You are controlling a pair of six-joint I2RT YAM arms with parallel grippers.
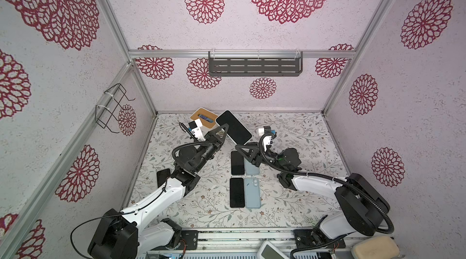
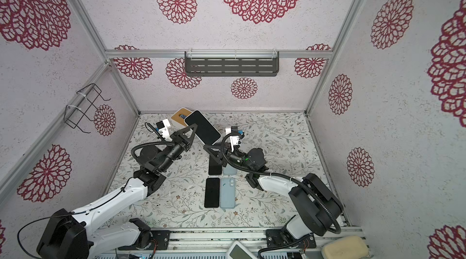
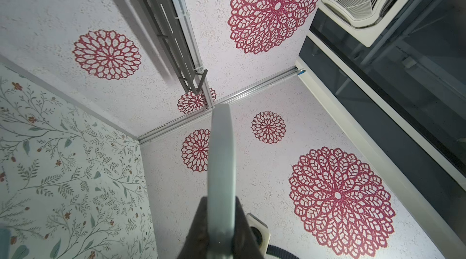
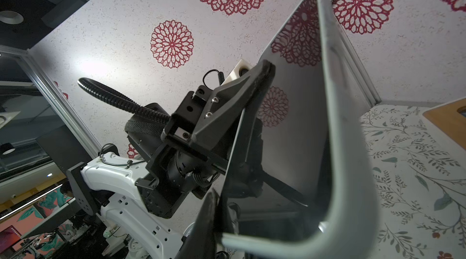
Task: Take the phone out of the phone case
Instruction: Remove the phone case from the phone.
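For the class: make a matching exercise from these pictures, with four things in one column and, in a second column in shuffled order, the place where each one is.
Things
1. black-screened phone in a pale grey-blue case
2. empty light blue phone case nearest the robot
3. white box with a wooden lid
4. grey slotted metal shelf

Places
A. hung on the back wall
B. flat on the floral table, beside a black phone
C. held aloft in the left gripper
D. at the table's back edge

Pairs: 1-C, 2-B, 3-D, 4-A
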